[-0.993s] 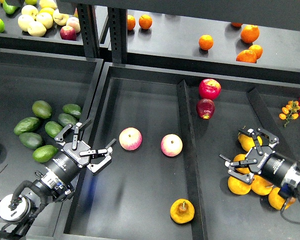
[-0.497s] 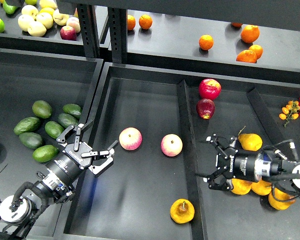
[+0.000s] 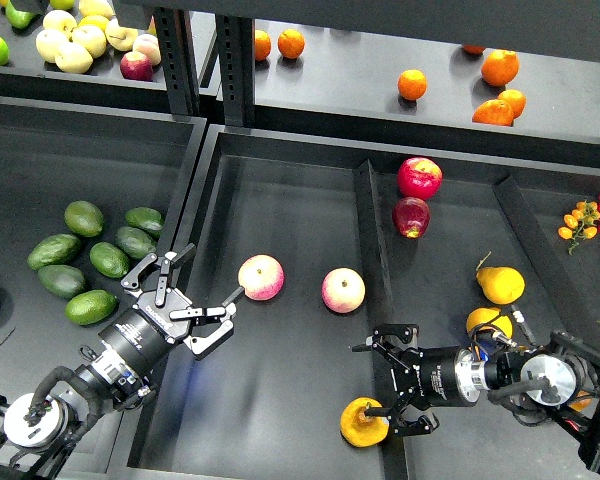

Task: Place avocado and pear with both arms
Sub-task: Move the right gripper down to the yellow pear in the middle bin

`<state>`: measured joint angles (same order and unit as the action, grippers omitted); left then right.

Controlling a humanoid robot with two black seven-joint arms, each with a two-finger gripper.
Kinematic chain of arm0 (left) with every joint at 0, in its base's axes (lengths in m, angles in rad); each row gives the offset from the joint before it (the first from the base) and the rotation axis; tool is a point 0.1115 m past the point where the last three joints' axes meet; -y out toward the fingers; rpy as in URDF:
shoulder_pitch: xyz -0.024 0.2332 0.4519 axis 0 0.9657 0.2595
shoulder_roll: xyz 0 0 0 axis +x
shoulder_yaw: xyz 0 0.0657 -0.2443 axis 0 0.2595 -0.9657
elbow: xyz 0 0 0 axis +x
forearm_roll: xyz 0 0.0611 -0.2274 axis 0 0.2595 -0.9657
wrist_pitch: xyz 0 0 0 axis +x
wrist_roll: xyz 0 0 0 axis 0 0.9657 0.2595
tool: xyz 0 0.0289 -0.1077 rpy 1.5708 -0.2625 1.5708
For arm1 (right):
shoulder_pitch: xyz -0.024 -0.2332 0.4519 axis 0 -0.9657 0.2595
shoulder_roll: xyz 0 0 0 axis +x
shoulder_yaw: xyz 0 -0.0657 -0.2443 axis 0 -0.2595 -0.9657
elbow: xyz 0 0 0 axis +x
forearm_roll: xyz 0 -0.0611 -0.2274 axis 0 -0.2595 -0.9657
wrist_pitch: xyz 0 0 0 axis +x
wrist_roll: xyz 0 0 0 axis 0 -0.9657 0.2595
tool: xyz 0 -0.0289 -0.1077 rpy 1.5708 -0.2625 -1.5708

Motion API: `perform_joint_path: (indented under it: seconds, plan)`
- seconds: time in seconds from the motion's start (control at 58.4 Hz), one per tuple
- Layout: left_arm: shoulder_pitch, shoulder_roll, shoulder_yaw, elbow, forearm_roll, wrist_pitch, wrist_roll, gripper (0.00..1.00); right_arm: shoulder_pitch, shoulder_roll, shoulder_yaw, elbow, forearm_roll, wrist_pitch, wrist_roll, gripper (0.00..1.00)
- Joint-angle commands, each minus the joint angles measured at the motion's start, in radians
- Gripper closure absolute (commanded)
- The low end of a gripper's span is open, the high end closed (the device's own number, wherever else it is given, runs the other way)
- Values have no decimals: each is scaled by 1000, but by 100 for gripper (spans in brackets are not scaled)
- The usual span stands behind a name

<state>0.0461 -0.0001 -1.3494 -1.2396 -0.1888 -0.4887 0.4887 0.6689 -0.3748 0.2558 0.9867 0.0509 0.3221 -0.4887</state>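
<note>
The pear [image 3: 363, 422], orange-yellow with a brown blotch at its stem, lies at the front of the middle bin. My right gripper [image 3: 372, 382] is open just right of it and slightly above, over the divider. Its lower finger is close to the pear; I cannot tell if it touches. The bright green avocado [image 3: 90, 307] lies in the left bin at the front of a group of darker avocados [image 3: 83, 218]. My left gripper [image 3: 208, 280] is open and empty to the avocado's right, over the bin wall, near a pink-and-yellow apple [image 3: 261, 277].
A second pink-and-yellow apple [image 3: 343, 290] lies mid-bin. A raised divider [image 3: 373, 250] separates the middle bin from the right one, which holds red apples [image 3: 419, 177] and more pears [image 3: 500, 285]. Oranges [image 3: 499, 68] and pale apples [image 3: 72, 42] sit on the back shelf.
My right gripper has swung left from the pile of pears in the right bin to the divider beside the lone pear. My left gripper has edged slightly right.
</note>
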Motion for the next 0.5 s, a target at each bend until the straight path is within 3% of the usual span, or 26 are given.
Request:
perform_joint_path:
  seconds: [0.0,0.48]
  plan:
    - [0,0,7,6,0,0,0,1,0,-7,-38,0,0,0,0,1]
    - [0,0,24,15,0,0,0,1,-11,4,-135,-31,0,0,0,3]
